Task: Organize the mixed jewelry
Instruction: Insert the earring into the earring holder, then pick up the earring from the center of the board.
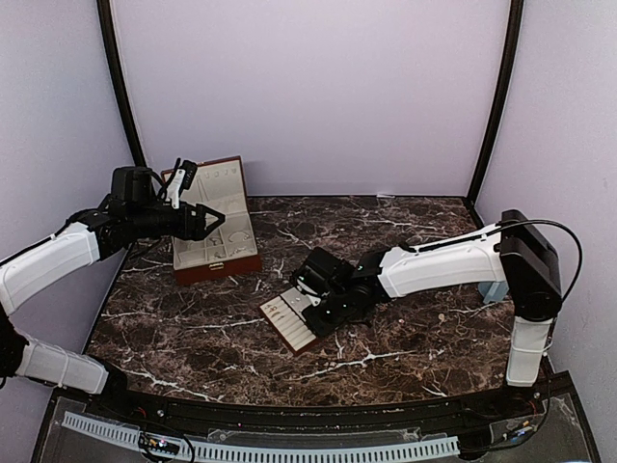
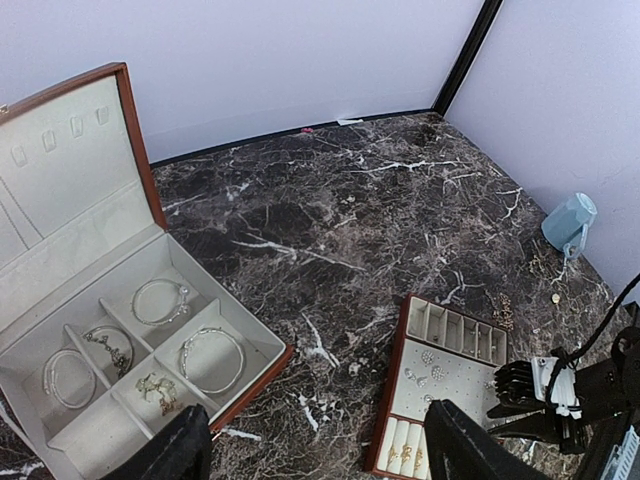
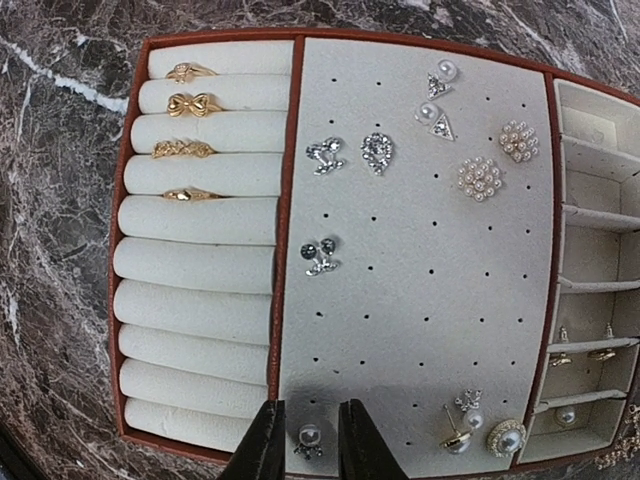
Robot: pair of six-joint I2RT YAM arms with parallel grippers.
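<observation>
Broadly, a dark marble tabletop with white veins carries everything. An open reddish-brown box with cream lining sits near its far left corner, lid tipped back. A reddish-brown tray with cream slotted padding lies flat near the middle, closer to the near edge and well apart from the box. A small pale blue object stands by the right edge.

The left gripper hangs above the box with its fingers spread wide and nothing between them. The right gripper is low over the tray's near edge, its jaws parted only a little.

The mixed jewelry is split between both holders and the bare tabletop right of the tray. In the box's compartments lie three silvery bangles, a thin chain piece and a small cluster. In the tray, four gold rings sit in the top rolls on the left side, silvery and pearl studs dot the perforated centre pad, and a few small pieces rest in the right-hand slots. One pearl stud sits in the pad between the right fingertips, with a sliver of space on either side.
</observation>
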